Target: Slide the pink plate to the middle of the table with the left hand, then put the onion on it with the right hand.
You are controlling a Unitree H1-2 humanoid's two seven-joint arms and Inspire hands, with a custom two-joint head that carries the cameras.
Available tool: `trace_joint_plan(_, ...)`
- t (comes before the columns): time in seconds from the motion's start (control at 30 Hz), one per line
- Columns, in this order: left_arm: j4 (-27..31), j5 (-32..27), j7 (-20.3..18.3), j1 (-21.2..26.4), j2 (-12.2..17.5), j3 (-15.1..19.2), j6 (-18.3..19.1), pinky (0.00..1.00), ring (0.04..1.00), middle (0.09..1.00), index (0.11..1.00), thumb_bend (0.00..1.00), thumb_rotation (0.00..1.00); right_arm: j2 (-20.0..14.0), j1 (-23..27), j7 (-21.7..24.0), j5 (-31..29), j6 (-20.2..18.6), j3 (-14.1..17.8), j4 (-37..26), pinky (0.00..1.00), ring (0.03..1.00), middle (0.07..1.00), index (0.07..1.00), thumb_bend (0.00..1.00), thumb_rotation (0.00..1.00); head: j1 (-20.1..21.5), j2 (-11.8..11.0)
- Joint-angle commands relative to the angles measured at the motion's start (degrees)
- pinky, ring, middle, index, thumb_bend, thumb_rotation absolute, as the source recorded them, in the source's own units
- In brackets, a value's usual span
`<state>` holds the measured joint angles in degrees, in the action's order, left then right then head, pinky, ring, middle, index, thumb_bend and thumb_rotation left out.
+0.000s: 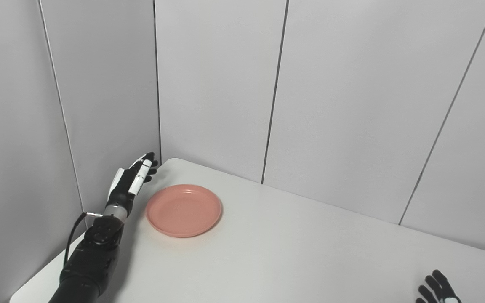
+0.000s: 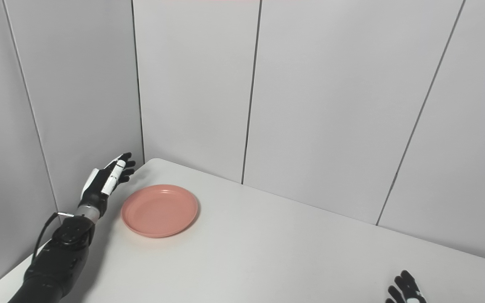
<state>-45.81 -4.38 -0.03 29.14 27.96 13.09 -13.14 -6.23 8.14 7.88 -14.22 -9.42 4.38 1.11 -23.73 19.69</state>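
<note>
Left eye view: pink plate (image 1: 183, 210) near table (image 1: 293, 252) corner

No readable text anywhere (neither labels nor numbers).

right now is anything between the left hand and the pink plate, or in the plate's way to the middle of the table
Nothing visible. The left hand is just left of the pink plate, with bare table between them and onward to the middle.

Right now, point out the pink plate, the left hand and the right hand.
pink plate (image 1: 183, 209): left eye view, on its flat inner base.
left hand (image 1: 129, 182): left eye view, on the back of the hand, beside the plate's left edge.
right hand (image 2: 406, 290): right eye view, on the fingers showing at the bottom edge.
</note>
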Motion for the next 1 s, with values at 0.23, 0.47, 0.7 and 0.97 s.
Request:
trace_joint_plan(0.23, -1.35, 1.37, -1.23, 1.74, 1.34, -2.12, -3.53, 0.82, 0.855, 0.879, 0.876, 0.55, 1.00, -0.05, 1.34, -0.03, -0.34, -0.50, 0.17, -2.73, 0.94, 0.946, 0.951, 0.957, 0.54, 0.76, 0.16, 0.15)
trace_joint_plan(0.47, -2.24, 1.30, -2.45, 0.74, 0.84, -3.31, -5.23, 0.91, 0.878, 0.882, 0.879, 0.54, 1.00, -0.10, 1.29, -0.15, -0.16, -0.52, 0.14, -2.95, 0.93, 0.945, 0.950, 0.957, 0.54, 0.77, 0.14, 0.39)
trace_joint_plan(0.7, -2.47, 1.06, -3.90, 0.80, 0.22, -4.13, -4.82, 0.89, 0.892, 0.901, 0.895, 0.55, 1.00, 0.04, 1.15, -0.22, -0.40, -0.54, 0.29, -3.24, 0.93, 0.943, 0.946, 0.951, 0.55, 0.75, 0.21, 0.45)
trace_joint_plan(0.97, 1.02, 0.61, -3.75, 0.28, -1.22, -3.96, -1.46, 0.84, 0.870, 0.886, 0.884, 0.53, 1.00, 0.21, 1.22, -0.53, -0.36, -0.83, 0.38, -3.44, 0.93, 0.943, 0.944, 0.947, 0.55, 0.75, 0.32, 0.45)
